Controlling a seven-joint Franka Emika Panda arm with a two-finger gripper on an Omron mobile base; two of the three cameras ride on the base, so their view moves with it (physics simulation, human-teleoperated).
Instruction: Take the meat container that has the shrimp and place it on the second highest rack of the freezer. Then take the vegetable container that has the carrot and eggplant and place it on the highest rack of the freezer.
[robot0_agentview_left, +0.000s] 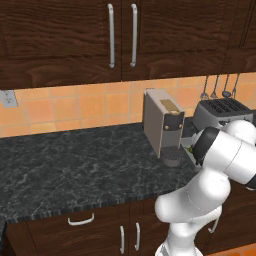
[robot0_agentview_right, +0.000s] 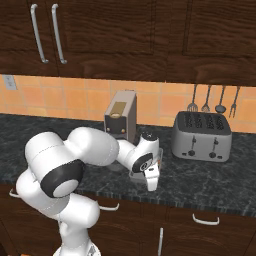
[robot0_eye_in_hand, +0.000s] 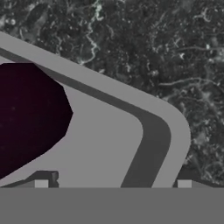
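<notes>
A grey vegetable container (robot0_eye_in_hand: 109, 131) lies on the dark counter, seen close up in the hand view with its rounded corner rim (robot0_eye_in_hand: 175, 131) at the right. The glossy dark purple eggplant (robot0_eye_in_hand: 30, 113) rests inside it at the left. My gripper (robot0_eye_in_hand: 113, 183) hangs just above the container, open, with its two tips wide apart on either side of the rim. In the right base view the gripper (robot0_agentview_right: 152, 185) points down over the container (robot0_agentview_right: 134, 175) in front of the coffee machine. The carrot is hidden. The shrimp, its container and the freezer are out of view.
A coffee machine (robot0_agentview_right: 121, 117) stands right behind the container, also seen as the coffee machine (robot0_agentview_left: 162, 125). A four-slot toaster (robot0_agentview_right: 201, 134) sits to the right, with utensils (robot0_agentview_right: 212, 100) hanging on the tiled wall. Dark cabinets (robot0_agentview_right: 125, 35) hang overhead. The counter's front edge (robot0_agentview_right: 200, 197) is close.
</notes>
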